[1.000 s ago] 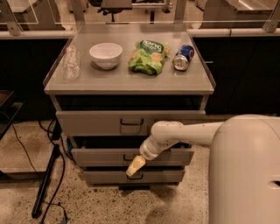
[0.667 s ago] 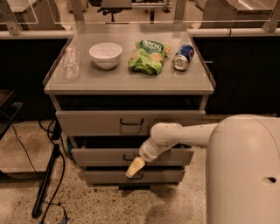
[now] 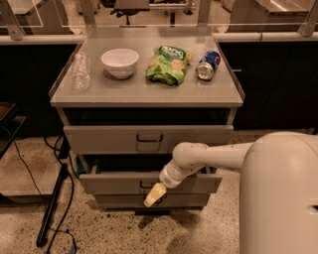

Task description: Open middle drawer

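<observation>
Facing the cabinet, we see the middle drawer (image 3: pixel 109 182) standing partly out beneath the tall top drawer (image 3: pixel 99 139), with bare floor (image 3: pixel 114 228) before it. Our arm (image 3: pixel 218 155) reaches leftward, wrist angled down; the gripper (image 3: pixel 154 194) sits at the drawer's front, grip unclear.

A speckled stone floor (image 3: pixel 30 171) fills the lower frame. Black cables (image 3: pixel 22 163) trail across its left side, beside a slanting black stand leg (image 3: pixel 52 206). Dark cabinet fronts (image 3: pixel 278 84) line the back at mid-frame. At the top edge, an office chair base (image 3: pixel 130 6) stands in dim, warm light.
</observation>
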Robot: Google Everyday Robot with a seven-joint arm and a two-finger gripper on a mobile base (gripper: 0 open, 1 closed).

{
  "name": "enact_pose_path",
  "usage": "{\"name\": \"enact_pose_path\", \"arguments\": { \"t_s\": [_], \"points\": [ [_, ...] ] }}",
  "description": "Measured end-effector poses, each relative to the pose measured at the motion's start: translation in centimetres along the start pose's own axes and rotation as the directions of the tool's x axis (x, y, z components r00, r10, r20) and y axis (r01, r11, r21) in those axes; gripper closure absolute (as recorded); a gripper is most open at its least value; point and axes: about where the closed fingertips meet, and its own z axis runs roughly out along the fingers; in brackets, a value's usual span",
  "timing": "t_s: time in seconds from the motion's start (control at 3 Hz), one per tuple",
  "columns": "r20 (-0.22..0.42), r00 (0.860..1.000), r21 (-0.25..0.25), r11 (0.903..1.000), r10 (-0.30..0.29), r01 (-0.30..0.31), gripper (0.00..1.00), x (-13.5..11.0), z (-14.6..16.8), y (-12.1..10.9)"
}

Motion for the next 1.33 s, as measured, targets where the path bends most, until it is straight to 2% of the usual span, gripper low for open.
{"name": "enact_pose_path", "arguments": {
  "t_s": [0.33,0.67,1.0,1.33],
  "points": [
    [-0.007,1.000,-0.030,0.9995,0.011,-0.011,0.00,1.2,-0.8,1.4],
    [-0.007,1.000,-0.030,0.9995,0.011,-0.011,0.00,1.2,-0.8,1.4],
    [-0.015,1.000,-0.071,0.9971,0.026,-0.027,0.00,2.9,-0.1,2.4],
    [-0.015,1.000,-0.072,0.9970,0.027,-0.028,0.00,2.9,-0.3,2.5]
  ]
}}
